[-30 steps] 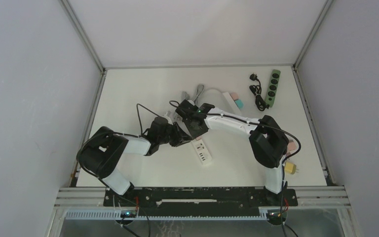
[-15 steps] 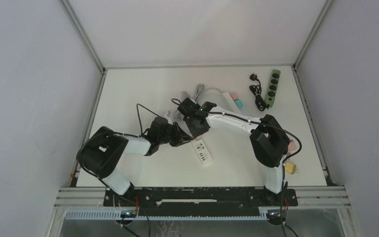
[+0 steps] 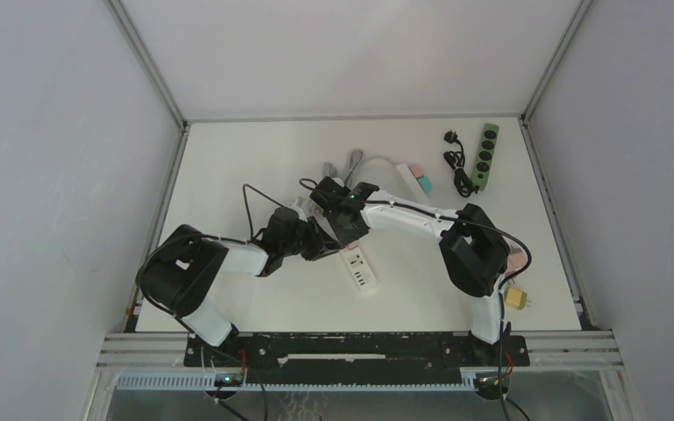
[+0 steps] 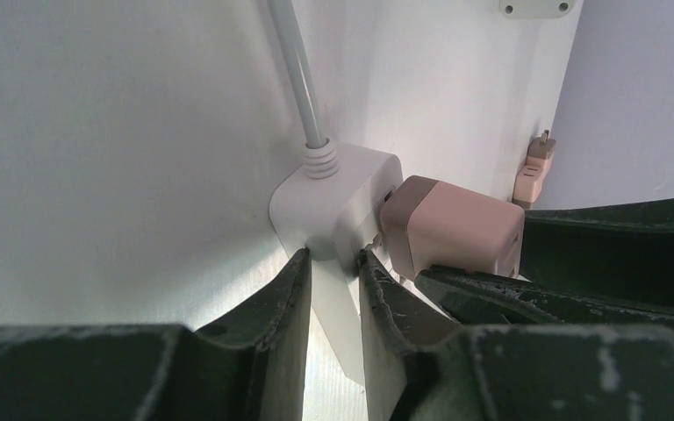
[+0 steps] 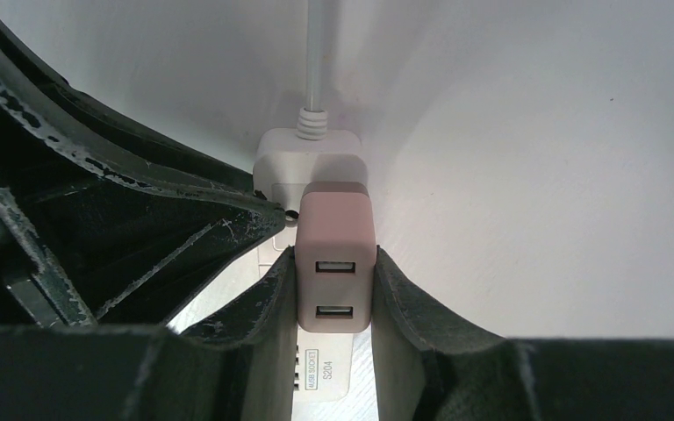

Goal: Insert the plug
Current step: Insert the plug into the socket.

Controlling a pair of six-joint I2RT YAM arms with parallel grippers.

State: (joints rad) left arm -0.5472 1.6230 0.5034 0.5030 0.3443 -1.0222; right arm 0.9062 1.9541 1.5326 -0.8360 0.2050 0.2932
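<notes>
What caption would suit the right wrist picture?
Right gripper holds a pink charger at the white power strip.

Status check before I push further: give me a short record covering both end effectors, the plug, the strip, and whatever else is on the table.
left end effector: shut on the white power strip, near its cord end
right end effector: shut on the pink charger
charger position: against the strip's face, beside the cord; cannot tell if fully seated
USB ports: two, facing the right wrist camera
elsewhere: green power strip far right; yellow plug near right edge
</notes>
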